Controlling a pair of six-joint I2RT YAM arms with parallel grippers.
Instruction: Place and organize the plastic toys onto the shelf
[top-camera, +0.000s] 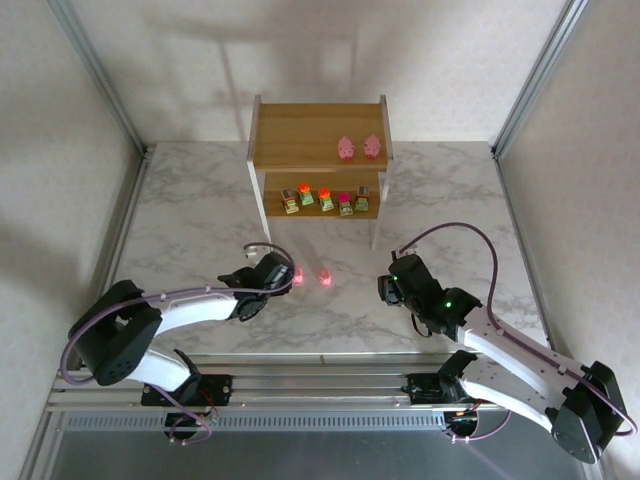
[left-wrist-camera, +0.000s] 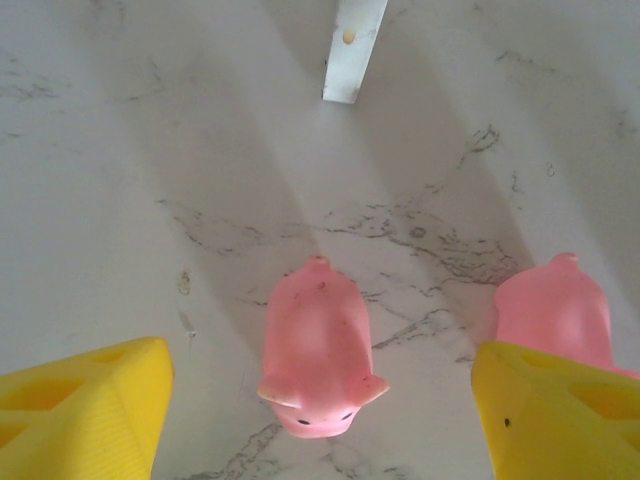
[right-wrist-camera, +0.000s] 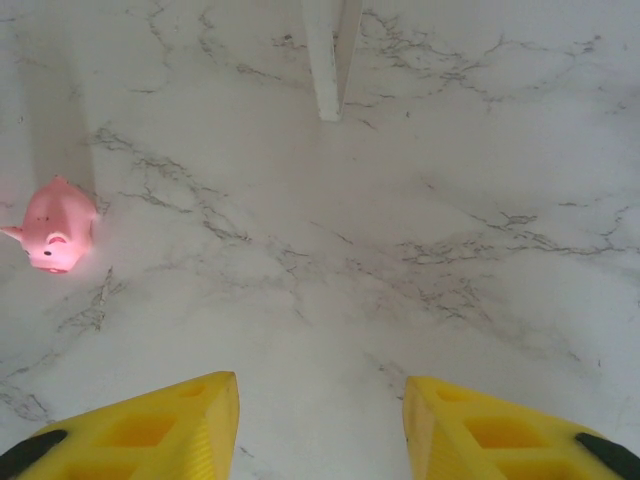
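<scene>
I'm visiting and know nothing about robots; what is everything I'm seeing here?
marble-patterned table: one, white with grey veins; beneath everything.
two-tier wooden shelf: one, light brown, white sides and legs; far middle of the table.
opaque pink pig figures: four visible; two on the shelf's top tier, two on the table in front.
blocky plastic toys: five, green bases, orange, magenta or brown tops; row on the lower tier.
left gripper: one, yellow fingers, open either side of one pink figure on the table.
right gripper: one, yellow fingers, open over bare table.
arms: two, white and black; near edge.
</scene>
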